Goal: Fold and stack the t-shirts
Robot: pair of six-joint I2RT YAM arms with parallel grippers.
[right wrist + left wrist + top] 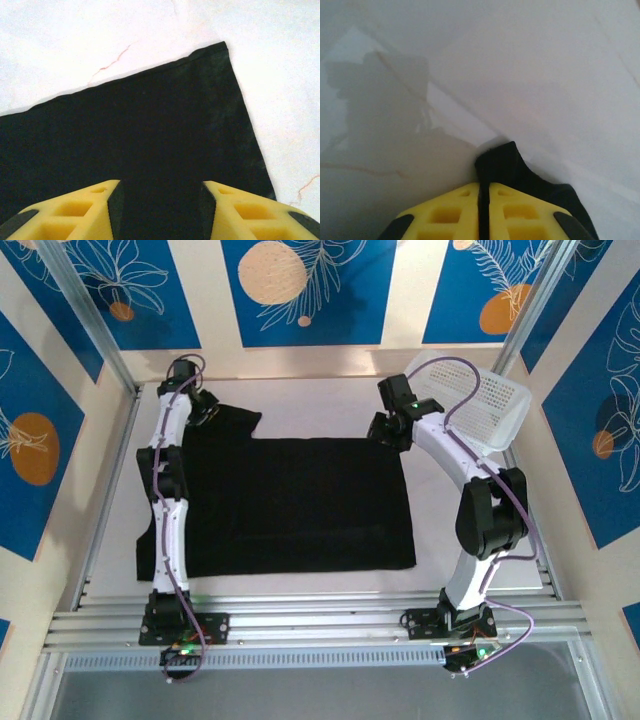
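Observation:
The black t-shirt (pixel 300 505) lies spread flat on the white table, plain face up, no print showing. Its far left sleeve (pixel 228 420) is bunched up at my left gripper (pixel 205 410), which is shut on a tongue of that black fabric (pixel 502 162) pinched between the yellow fingers (pixel 445 215). My right gripper (pixel 388 430) hovers over the shirt's far right corner (pixel 220 50), open, with the yellow fingers (pixel 75 210) spread over flat black cloth (pixel 150 140) and nothing between them.
A white perforated plastic basket (pixel 490 405) leans at the back right corner, just behind the right arm. Bare white table (pixel 300 400) runs along the far side of the shirt. Metal frame rails (pixel 320 625) line the near edge.

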